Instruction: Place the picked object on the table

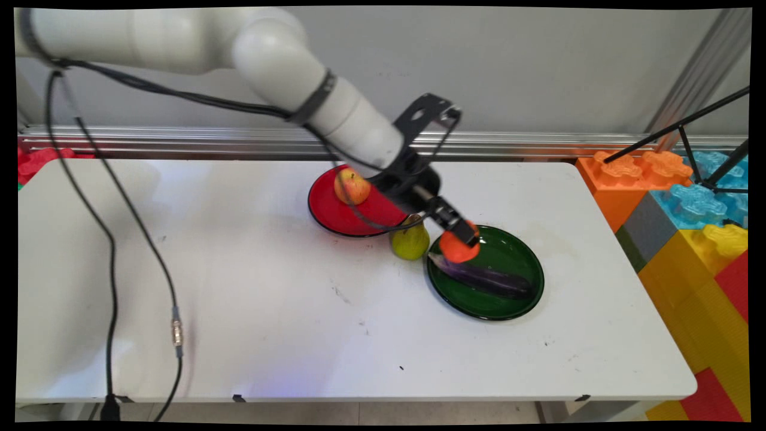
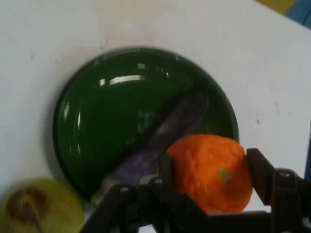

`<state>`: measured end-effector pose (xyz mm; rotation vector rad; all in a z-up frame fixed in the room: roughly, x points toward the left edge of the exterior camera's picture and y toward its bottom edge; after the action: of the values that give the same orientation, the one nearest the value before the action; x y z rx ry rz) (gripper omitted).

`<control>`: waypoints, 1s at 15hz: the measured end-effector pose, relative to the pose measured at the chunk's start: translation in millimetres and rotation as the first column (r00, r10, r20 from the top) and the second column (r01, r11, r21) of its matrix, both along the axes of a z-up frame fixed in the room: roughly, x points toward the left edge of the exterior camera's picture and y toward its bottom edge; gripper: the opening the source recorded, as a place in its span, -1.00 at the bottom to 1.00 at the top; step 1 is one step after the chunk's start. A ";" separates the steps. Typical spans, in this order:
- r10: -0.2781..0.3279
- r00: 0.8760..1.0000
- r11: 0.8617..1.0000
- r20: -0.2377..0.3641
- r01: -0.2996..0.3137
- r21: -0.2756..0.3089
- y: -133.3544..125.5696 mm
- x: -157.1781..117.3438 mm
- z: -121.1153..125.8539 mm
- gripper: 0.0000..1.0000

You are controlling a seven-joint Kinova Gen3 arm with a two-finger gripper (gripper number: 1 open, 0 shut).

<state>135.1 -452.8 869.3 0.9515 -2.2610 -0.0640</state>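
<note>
Orange fruit (image 2: 210, 172) clamped in jaws hides part of aubergine (image 2: 165, 133).

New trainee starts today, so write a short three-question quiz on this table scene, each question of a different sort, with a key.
1. True or false: the gripper is shut on the orange.
2. What lies on the green plate? A) an apple B) an eggplant C) a pear
3. Fill in: the apple sits on the ___ plate.

Key
1. True: its fingers clasp the orange on either side, above the green plate's edge.
2. B: the purple eggplant lies across it; the pear stands on the table between the two plates.
3. red
</note>
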 end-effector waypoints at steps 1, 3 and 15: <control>-0.010 1.000 1.000 0.005 0.010 0.001 7.0 8.4 -0.7 -1.00; -0.036 0.999 0.999 0.014 0.036 0.000 19.8 27.0 -6.1 -1.00; -0.038 0.998 0.999 0.056 0.039 -0.030 32.4 104.9 -82.2 -1.00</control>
<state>240.0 -420.4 787.1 0.9037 -2.3248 -0.0191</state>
